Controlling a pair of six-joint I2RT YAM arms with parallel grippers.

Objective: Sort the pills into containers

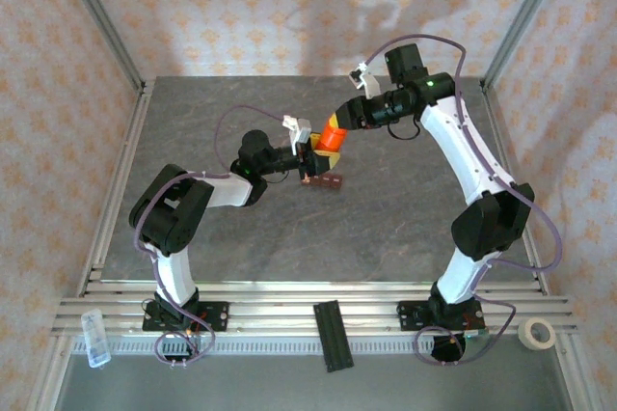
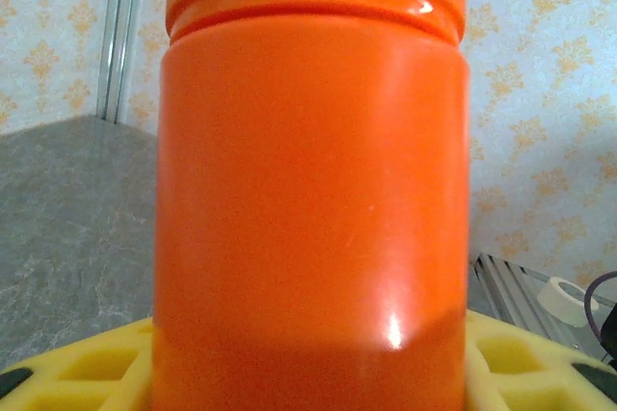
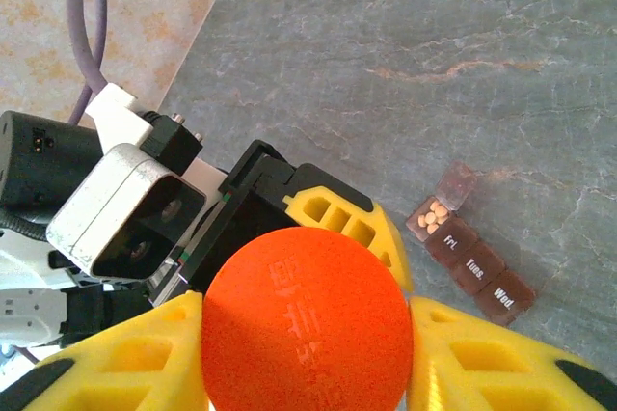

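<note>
My left gripper (image 1: 308,152) clamps the orange bottle (image 2: 308,199), my right gripper (image 3: 305,307) its cap (image 3: 308,343); the pill organizer (image 3: 472,259) lies crosswise, nearest my left.

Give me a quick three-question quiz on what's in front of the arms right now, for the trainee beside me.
1. True or false: every lid of the pill box is shut.
2. What does the left claw hold? A) a spoon B) the orange bottle C) the pill box
3. Fill in: the right claw grips the bottle by its ____.
Key: 1 false, one end lid stands open over small pale pills. 2 B. 3 cap.
</note>
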